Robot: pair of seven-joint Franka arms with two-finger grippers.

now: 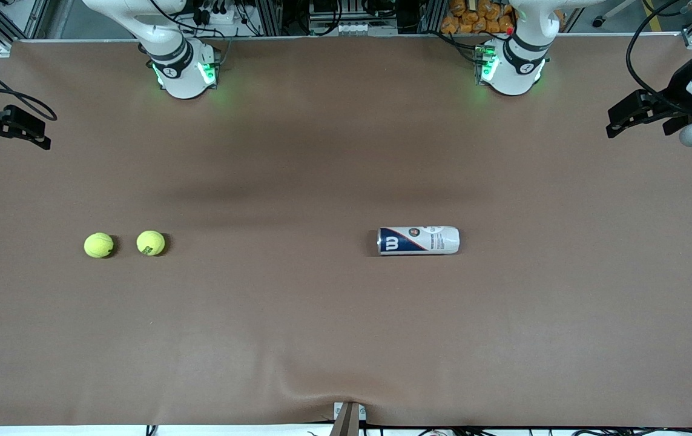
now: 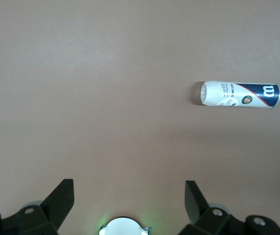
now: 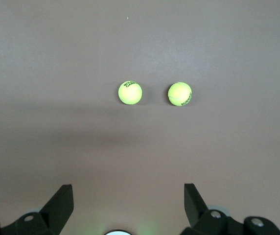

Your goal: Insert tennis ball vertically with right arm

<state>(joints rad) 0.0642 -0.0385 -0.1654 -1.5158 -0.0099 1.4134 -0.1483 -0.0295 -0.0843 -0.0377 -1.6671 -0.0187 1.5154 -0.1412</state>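
- The can lies on its side on the brown table, toward the left arm's end. Its long way runs along the table from one arm's end to the other.
- Its open mouth seems to point toward the right arm's end.
- Two yellow balls sit near each other toward the right arm's end, well apart from the can: the outer ball and the inner ball, which is closer to the can.
- The right claw hangs high over its end of the table, open and empty. It is the claw nearer the balls.
- The left claw is open and empty too. It waits high up, well away from the can.
- I think the can must stand up first, so a ball can drop in from above.
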